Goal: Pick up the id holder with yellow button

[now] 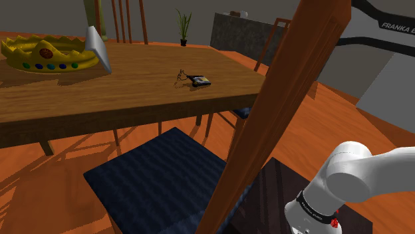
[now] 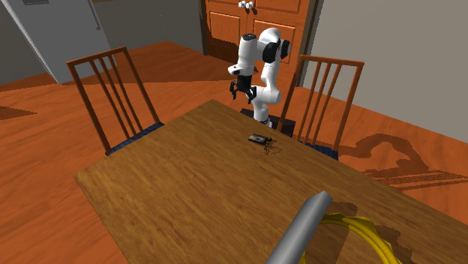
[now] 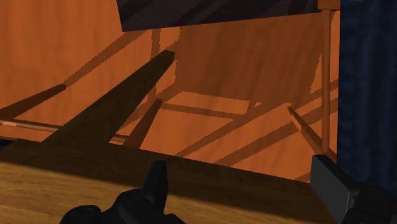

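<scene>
The id holder is a small flat dark case with a yellow spot. It lies on the wooden table near the edge facing the arm, a thin dark cord curled beside it. The second exterior view has the id holder close to the table's far edge. My black gripper hangs above and beyond that edge, off to the view's left of the holder, well apart from it. In the wrist view the gripper is open, its fingertips wide apart over the table's rim and the orange floor, nothing between them.
A yellow jewelled crown and a grey flat-sided slab lie at the table's other end. Wooden chairs stand around the table; one with a dark blue cushion is just in front of my stand, its tall back post crossing the shoulder view.
</scene>
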You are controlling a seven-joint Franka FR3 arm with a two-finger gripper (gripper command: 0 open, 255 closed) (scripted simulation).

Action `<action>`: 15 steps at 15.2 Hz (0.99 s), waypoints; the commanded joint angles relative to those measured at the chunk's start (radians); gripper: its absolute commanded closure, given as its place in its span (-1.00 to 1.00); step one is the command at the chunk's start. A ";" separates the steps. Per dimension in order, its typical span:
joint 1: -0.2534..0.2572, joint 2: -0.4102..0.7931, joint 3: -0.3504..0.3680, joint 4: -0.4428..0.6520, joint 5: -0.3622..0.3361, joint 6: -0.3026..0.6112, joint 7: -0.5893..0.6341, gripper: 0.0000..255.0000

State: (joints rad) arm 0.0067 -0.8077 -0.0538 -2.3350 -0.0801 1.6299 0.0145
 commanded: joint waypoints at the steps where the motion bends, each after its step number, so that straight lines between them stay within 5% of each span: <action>1: 0.000 0.000 0.000 0.000 0.000 0.000 0.000 -1.00; 15: 0.076 0.385 0.155 0.287 0.014 0.208 0.092 -1.00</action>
State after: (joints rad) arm 0.0782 -0.4587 0.0877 -2.0809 -0.0637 1.8271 0.0962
